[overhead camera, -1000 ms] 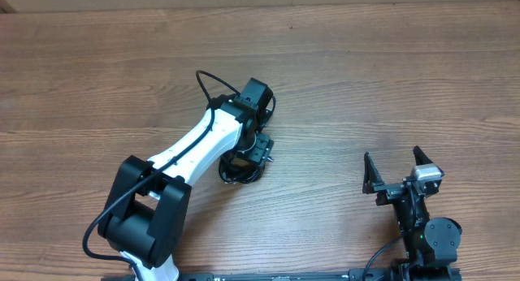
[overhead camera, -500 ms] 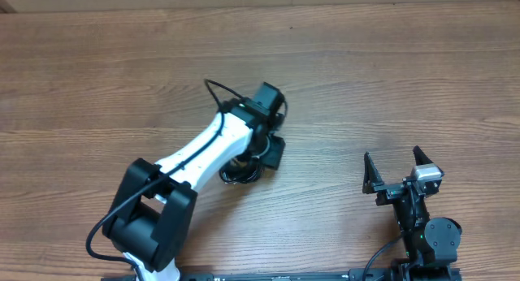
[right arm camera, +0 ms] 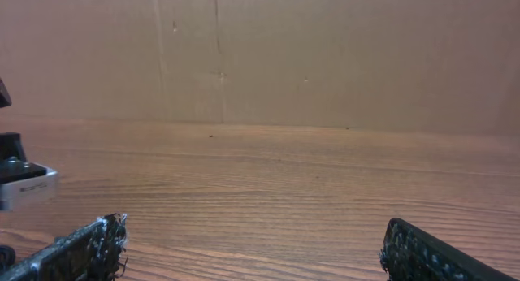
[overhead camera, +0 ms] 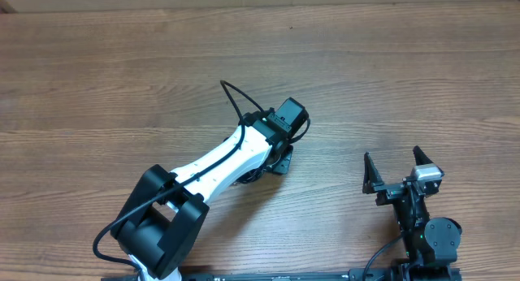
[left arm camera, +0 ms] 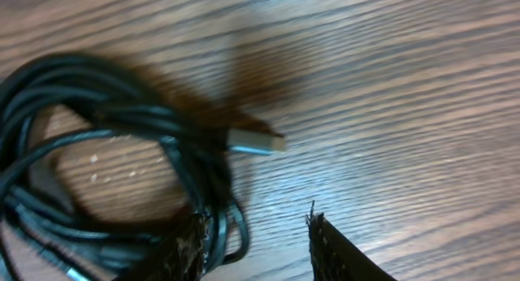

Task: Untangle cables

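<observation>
I am reading the left pincer (left arm camera: 256,242) as parted to a moderate gap, holding nothing; its two fingertips are showing at the bottom edge of the left wrist view, with a loop of the black cord and some desk (overhead camera: 122,70) between them. The cables (left arm camera: 195,163) are lying on the desk as one loose coil of black cord, filling the left half of that view; the coil's lower right loop is running just beside the left fingertip, and I cannot tell whether it is touching. One silver plug (left arm camera: 253,140) is sticking out of the coil to the right, lying flat on the wood. From overhead, the coil is sitting near the middle of the desk, mostly hidden under the left arm's wrist. The right pincer (overhead camera: 392,155) is standing wide apart and empty, near the desk's front edge, well away from the coil; its wrist view is showing wood, a plain wall and part of the left arm at the left edge.
</observation>
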`<state>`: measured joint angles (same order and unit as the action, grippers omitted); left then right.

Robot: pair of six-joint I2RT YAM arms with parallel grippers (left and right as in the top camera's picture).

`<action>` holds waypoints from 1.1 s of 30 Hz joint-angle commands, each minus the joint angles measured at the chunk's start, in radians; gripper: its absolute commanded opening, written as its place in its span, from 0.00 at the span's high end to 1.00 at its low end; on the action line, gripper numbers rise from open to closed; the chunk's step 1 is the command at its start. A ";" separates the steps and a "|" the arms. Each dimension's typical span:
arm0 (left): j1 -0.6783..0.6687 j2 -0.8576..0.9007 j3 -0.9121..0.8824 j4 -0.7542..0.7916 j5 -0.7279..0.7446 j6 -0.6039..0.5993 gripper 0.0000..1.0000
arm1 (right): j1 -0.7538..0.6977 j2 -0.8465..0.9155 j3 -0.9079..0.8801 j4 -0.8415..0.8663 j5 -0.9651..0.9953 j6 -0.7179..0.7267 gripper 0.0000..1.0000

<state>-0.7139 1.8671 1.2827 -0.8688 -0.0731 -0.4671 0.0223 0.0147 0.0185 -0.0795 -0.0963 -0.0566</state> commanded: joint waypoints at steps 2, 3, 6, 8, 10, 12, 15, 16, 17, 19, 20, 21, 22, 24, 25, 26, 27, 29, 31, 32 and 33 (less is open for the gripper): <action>-0.001 0.010 -0.007 -0.019 -0.043 -0.069 0.57 | 0.006 -0.012 -0.011 0.003 0.010 -0.004 0.00; -0.002 0.010 -0.008 -0.019 -0.042 -0.075 0.56 | 0.006 -0.012 -0.011 0.003 0.010 -0.004 0.00; -0.002 0.010 -0.013 -0.013 -0.043 -0.092 0.55 | 0.006 -0.012 -0.011 0.003 0.010 -0.004 0.00; -0.002 0.011 -0.026 -0.007 -0.048 -0.118 0.55 | 0.006 -0.012 -0.011 0.003 0.010 -0.004 0.00; -0.003 0.011 -0.053 0.012 -0.049 -0.157 0.58 | 0.006 -0.012 -0.011 0.003 0.010 -0.004 0.00; -0.003 0.011 -0.076 0.020 -0.039 -0.185 0.69 | 0.006 -0.012 -0.011 0.003 0.010 -0.004 0.00; -0.003 0.010 -0.077 0.019 -0.023 -0.183 0.72 | 0.006 -0.012 -0.011 0.003 0.010 -0.004 0.00; -0.003 0.010 -0.077 0.016 -0.023 -0.183 0.72 | 0.006 -0.012 -0.011 0.003 0.010 -0.004 0.00; -0.003 0.010 -0.077 0.014 -0.024 -0.183 0.73 | 0.006 -0.012 -0.011 0.003 0.010 -0.004 0.00; -0.003 0.010 -0.077 0.017 -0.024 -0.183 0.80 | 0.006 -0.012 -0.011 0.003 0.010 -0.004 0.00; -0.003 0.010 -0.077 0.017 -0.024 -0.183 0.83 | 0.006 -0.012 -0.011 0.003 0.010 -0.004 0.00; -0.003 0.010 -0.077 0.017 -0.024 -0.182 0.86 | 0.006 -0.012 -0.011 0.003 0.010 -0.004 0.00; -0.003 0.010 -0.077 0.016 -0.023 -0.168 0.87 | 0.006 -0.012 -0.011 0.003 0.010 -0.004 0.00; -0.003 0.010 -0.077 0.017 -0.023 -0.161 0.83 | 0.006 -0.012 -0.011 0.003 0.010 -0.004 0.00; -0.003 0.010 -0.077 0.017 -0.023 -0.160 0.80 | 0.006 -0.012 -0.011 0.003 0.010 -0.004 0.00; -0.003 0.010 -0.077 0.018 -0.024 -0.160 0.76 | 0.006 -0.012 -0.011 0.003 0.010 -0.004 0.00; -0.004 0.010 -0.077 0.018 -0.024 -0.161 0.72 | 0.006 -0.012 -0.011 0.003 0.010 -0.004 0.00; -0.004 0.010 -0.077 0.018 -0.023 -0.160 0.62 | 0.006 -0.012 -0.011 0.003 0.010 -0.004 0.00; -0.004 0.010 -0.077 0.013 -0.023 -0.138 0.58 | 0.006 -0.012 -0.011 0.003 0.010 -0.004 0.00; -0.005 0.011 -0.078 0.013 -0.023 -0.126 0.59 | 0.006 -0.012 -0.011 0.003 0.010 -0.004 0.00; -0.005 0.011 -0.080 0.018 -0.023 -0.123 0.63 | 0.006 -0.012 -0.011 0.003 0.010 -0.004 0.00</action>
<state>-0.7139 1.8675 1.2160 -0.8505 -0.0982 -0.6224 0.0223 0.0147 0.0185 -0.0803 -0.0963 -0.0563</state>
